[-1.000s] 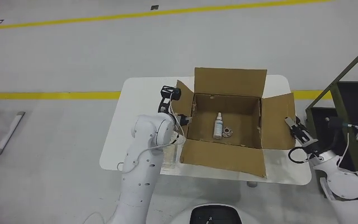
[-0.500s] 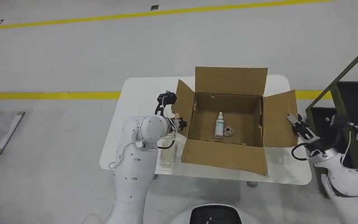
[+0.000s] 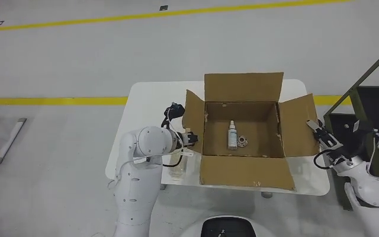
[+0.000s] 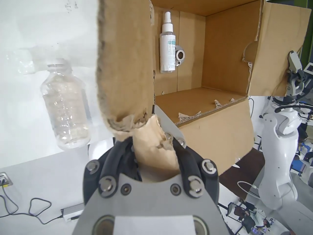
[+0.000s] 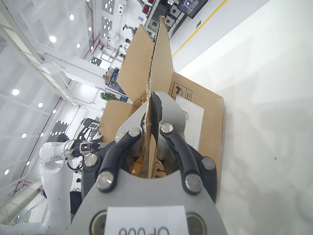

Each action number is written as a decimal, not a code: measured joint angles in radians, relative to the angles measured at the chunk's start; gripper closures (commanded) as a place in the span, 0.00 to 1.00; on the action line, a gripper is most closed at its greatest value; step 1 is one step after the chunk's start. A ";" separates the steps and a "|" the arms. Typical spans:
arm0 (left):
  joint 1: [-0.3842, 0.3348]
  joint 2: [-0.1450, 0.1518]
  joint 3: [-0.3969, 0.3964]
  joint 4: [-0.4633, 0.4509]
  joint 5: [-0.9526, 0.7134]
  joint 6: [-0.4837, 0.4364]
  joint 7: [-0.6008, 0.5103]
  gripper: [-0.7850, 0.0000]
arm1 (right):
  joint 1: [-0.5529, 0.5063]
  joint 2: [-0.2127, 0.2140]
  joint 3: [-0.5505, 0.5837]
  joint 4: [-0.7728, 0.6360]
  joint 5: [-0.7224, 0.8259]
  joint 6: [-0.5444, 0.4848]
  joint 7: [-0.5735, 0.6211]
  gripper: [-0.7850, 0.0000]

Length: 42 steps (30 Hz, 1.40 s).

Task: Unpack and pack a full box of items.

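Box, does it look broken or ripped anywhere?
Yes. The left flap of the box is frayed and crumpled where the left gripper pinches it, and torn scraps stick out along the box's inner rim. The right flap, held by the right gripper, has a ragged notch. Nothing is spilled.

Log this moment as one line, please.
left hand: shut on left flap | right hand: shut on right flap | box: open, spray bottle inside | water bottle: beside box

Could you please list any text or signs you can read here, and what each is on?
Spray bottle label: green print, too small to read.
Box sticker: too small to read; arrow signs printed nearby.
Right gripper tag: upside down, cut off at the edge.
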 measured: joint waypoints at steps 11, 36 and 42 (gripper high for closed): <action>0.052 0.017 0.021 -0.022 -0.009 0.038 -0.011 1.00 | 0.015 0.007 -0.015 0.016 -0.069 0.021 0.034 1.00; 0.039 0.059 -0.009 0.044 0.020 0.043 0.032 0.00 | 0.024 0.012 -0.044 0.066 -0.130 0.030 0.003 1.00; 0.024 0.070 0.001 -0.004 0.056 0.019 0.033 0.00 | 0.023 0.013 -0.045 0.069 -0.134 0.032 -0.001 1.00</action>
